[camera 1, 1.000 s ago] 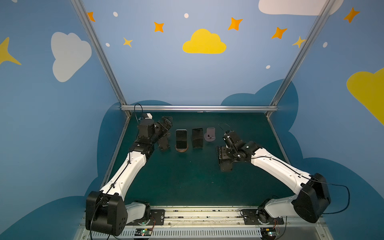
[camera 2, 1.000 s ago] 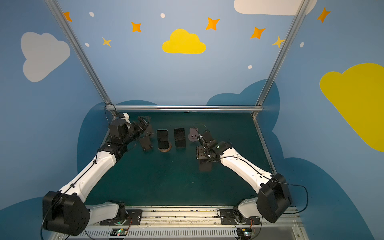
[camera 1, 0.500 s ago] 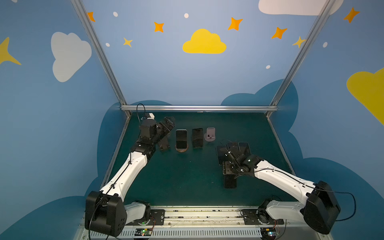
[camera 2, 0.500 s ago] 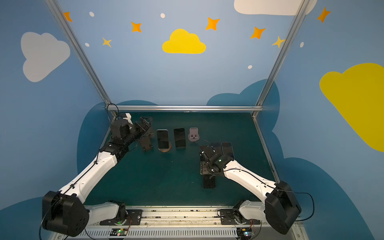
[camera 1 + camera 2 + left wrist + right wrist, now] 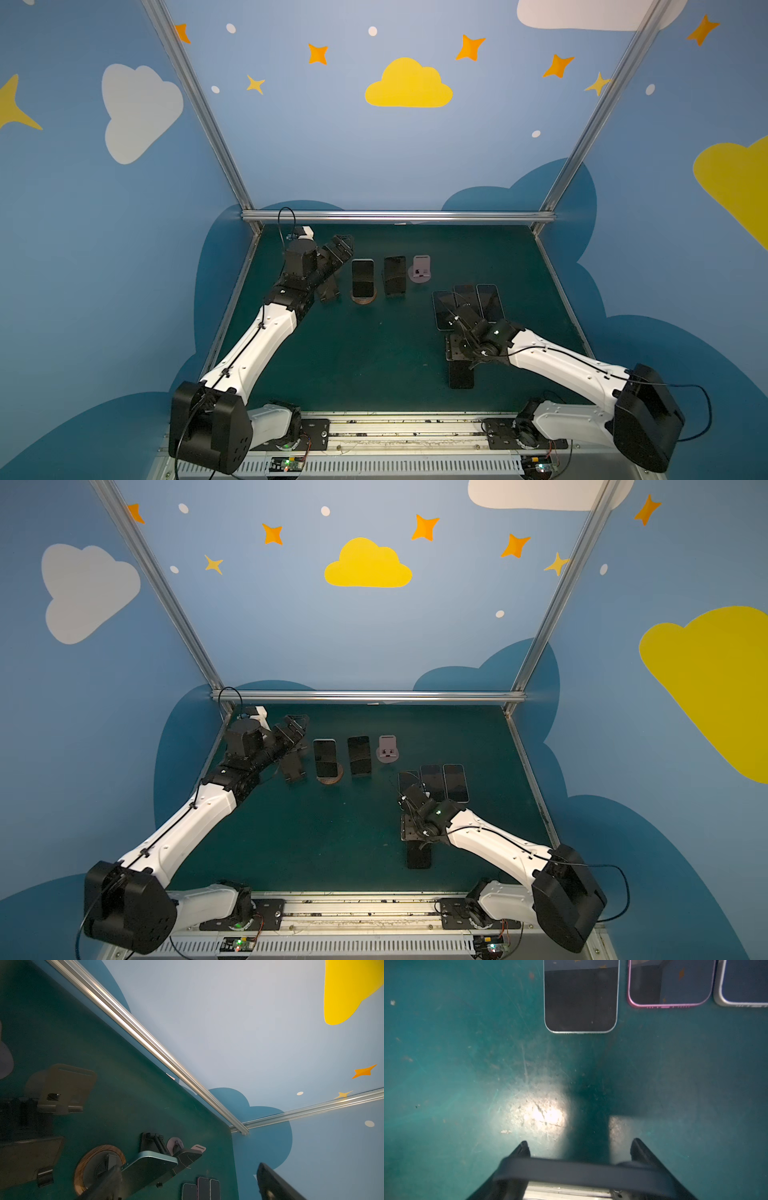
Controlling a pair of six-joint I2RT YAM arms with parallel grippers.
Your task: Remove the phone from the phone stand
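Note:
My right gripper (image 5: 459,361) (image 5: 580,1145) is shut on a dark phone (image 5: 461,376) (image 5: 579,1169), gripped across its width and held over the green mat near the front. The pink phone stand (image 5: 421,270) at the back stands empty. A pale-edged phone (image 5: 363,277) leans on a round wooden stand (image 5: 365,300), and a dark phone (image 5: 395,275) leans on a black stand beside it. My left gripper (image 5: 340,249) (image 5: 188,1167) is open, with nothing in it, at the back left above an empty black stand (image 5: 328,293).
Three phones (image 5: 465,301) (image 5: 580,999) lie flat side by side on the mat (image 5: 374,353), right of centre and just behind my right gripper. Aluminium rails (image 5: 395,216) edge the back and sides.
My right gripper has carried the dark phone from near the pink stand toward the front of the mat, past the three flat phones. The left arm has barely moved.

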